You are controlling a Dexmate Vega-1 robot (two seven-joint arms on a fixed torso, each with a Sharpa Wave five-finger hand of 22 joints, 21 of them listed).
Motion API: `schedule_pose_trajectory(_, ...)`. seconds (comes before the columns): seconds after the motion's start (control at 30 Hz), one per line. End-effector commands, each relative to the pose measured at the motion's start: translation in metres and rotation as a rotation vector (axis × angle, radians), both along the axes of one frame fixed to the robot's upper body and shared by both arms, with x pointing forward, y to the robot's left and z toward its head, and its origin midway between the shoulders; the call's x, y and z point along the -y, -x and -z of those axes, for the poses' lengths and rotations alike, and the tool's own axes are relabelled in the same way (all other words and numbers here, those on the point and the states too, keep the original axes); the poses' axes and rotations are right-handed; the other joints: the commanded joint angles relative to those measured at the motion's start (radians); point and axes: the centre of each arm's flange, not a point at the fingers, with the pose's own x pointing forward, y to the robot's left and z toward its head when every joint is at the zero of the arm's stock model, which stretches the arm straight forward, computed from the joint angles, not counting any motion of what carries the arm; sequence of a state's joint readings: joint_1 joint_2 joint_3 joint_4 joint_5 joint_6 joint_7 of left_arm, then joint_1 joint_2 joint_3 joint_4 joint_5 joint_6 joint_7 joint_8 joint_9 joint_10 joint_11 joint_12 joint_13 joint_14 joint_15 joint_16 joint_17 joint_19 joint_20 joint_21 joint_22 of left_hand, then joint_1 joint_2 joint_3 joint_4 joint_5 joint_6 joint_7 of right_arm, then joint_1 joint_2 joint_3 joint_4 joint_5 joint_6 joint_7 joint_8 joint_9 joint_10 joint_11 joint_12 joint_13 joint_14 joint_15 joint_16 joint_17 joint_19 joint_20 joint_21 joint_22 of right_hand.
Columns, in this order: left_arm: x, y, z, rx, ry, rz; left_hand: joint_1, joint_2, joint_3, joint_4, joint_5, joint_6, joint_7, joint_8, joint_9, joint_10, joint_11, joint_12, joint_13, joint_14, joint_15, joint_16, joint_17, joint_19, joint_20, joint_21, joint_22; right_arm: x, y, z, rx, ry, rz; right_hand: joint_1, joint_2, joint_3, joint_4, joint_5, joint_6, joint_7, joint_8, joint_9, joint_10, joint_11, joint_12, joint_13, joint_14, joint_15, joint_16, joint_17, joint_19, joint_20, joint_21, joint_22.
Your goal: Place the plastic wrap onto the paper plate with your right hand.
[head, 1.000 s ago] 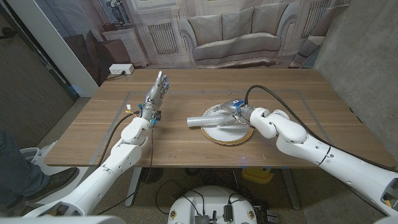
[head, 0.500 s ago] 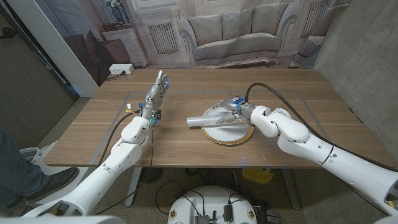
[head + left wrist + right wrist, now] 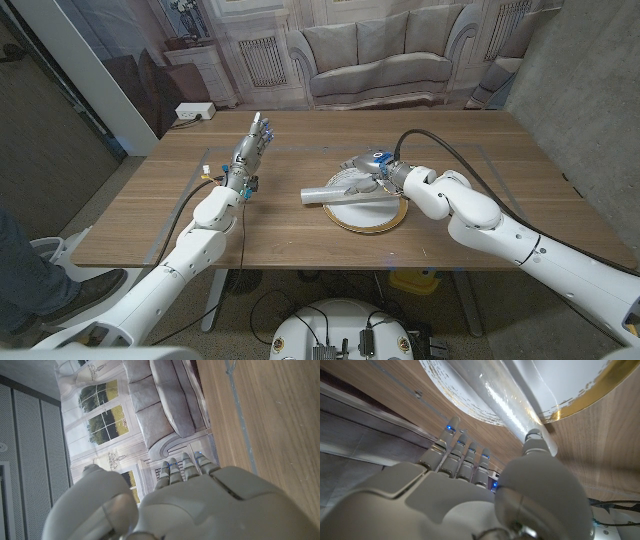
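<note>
Right robot hand (image 3: pixel 368 172) lifted off plastic wrap (image 3: pixel 345 193)

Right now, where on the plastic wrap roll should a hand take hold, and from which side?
Probably mid-length, from above. The plastic wrap roll lies flat across the paper plate, one end sticking out past the rim, so fingers can close around its round body there. The right hand is beside it.

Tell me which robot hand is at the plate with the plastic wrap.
The right robot hand. It is over the gold-rimmed paper plate beside the plastic wrap roll; the left robot hand stands far off, empty, fingers extended.
</note>
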State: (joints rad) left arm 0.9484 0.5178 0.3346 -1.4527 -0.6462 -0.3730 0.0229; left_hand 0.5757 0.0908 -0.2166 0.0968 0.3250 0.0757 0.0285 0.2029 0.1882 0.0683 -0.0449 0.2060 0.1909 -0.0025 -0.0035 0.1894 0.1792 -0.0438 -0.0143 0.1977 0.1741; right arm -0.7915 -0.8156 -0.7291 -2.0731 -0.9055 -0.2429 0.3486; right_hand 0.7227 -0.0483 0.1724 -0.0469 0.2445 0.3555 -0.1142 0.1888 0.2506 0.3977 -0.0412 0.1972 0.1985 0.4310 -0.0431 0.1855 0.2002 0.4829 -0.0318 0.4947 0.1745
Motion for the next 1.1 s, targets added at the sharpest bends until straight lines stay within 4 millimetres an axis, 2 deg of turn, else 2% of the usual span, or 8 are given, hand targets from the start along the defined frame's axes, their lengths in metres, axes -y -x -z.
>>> schedule_pose_trajectory(0.03, -0.004, 0.004, 0.001, -0.002, -0.007, 0.0, 0.004, 0.004, -0.009, -0.002, 0.0, 0.012, -0.001, -0.002, 0.003, 0.005, 0.001, -0.003, 0.0, 0.0, -0.005, -0.001, 0.004, -0.008, 0.001, 0.001, 0.005, -0.003, 0.009, -0.01, 0.005, -0.027, -0.019, -0.006, 0.002, -0.004, 0.003, 0.008, 0.001, 0.003, 0.005, 0.002, -0.001, 0.003, 0.009, 0.001, 0.001, -0.016, 0.008, -0.001, 0.007, 0.003, -0.003, 0.004)
schedule_pose_trajectory(0.43, -0.006, 0.004, 0.001, -0.004, -0.012, 0.003, 0.005, 0.005, -0.011, -0.002, 0.0, 0.012, 0.0, -0.002, 0.003, 0.006, -0.003, -0.002, 0.0, -0.001, -0.005, -0.002, 0.004, -0.009, 0.001, 0.001, 0.005, -0.005, 0.015, -0.025, 0.034, -0.03, -0.039, -0.01, 0.006, -0.006, 0.006, 0.011, -0.001, 0.005, 0.007, -0.001, -0.001, 0.003, 0.012, 0.001, 0.002, -0.014, 0.01, -0.001, 0.01, 0.003, -0.008, 0.004)
schedule_pose_trajectory(0.6, -0.005, 0.004, 0.0, -0.004, -0.012, 0.004, 0.006, 0.005, -0.012, -0.002, 0.0, 0.011, 0.001, -0.002, 0.003, 0.004, -0.003, -0.003, 0.0, -0.001, -0.005, -0.001, 0.004, -0.009, 0.001, 0.001, 0.005, -0.004, 0.017, -0.029, 0.036, -0.034, -0.047, -0.013, 0.005, -0.008, 0.007, 0.013, 0.002, 0.006, 0.009, -0.003, 0.006, 0.015, 0.016, 0.001, 0.006, -0.011, 0.011, -0.002, 0.012, 0.003, -0.01, 0.004)
schedule_pose_trajectory(0.9, -0.004, 0.004, 0.0, -0.003, -0.011, 0.006, 0.007, 0.006, -0.014, -0.002, 0.0, 0.013, -0.001, -0.001, 0.003, 0.003, 0.004, -0.003, 0.0, -0.001, -0.006, -0.001, 0.004, -0.01, 0.001, 0.0, 0.005, -0.004, 0.022, -0.038, 0.053, -0.029, -0.052, -0.018, 0.005, -0.011, 0.009, 0.014, 0.002, 0.007, 0.01, -0.005, 0.003, 0.008, 0.016, 0.0, 0.004, -0.006, 0.011, -0.002, 0.014, 0.004, -0.014, 0.004)
schedule_pose_trajectory(1.1, -0.007, 0.008, -0.001, 0.0, -0.015, 0.005, 0.007, 0.007, -0.015, -0.002, 0.0, 0.013, -0.001, -0.001, 0.003, 0.006, -0.001, -0.002, 0.0, -0.001, -0.005, -0.001, 0.004, -0.01, 0.002, 0.0, 0.005, -0.005, 0.026, -0.041, 0.06, -0.033, -0.053, -0.022, 0.005, -0.014, 0.011, 0.015, 0.0, 0.008, 0.01, -0.006, 0.005, 0.012, 0.017, 0.0, 0.004, -0.003, 0.011, -0.003, 0.015, 0.006, -0.017, 0.004)
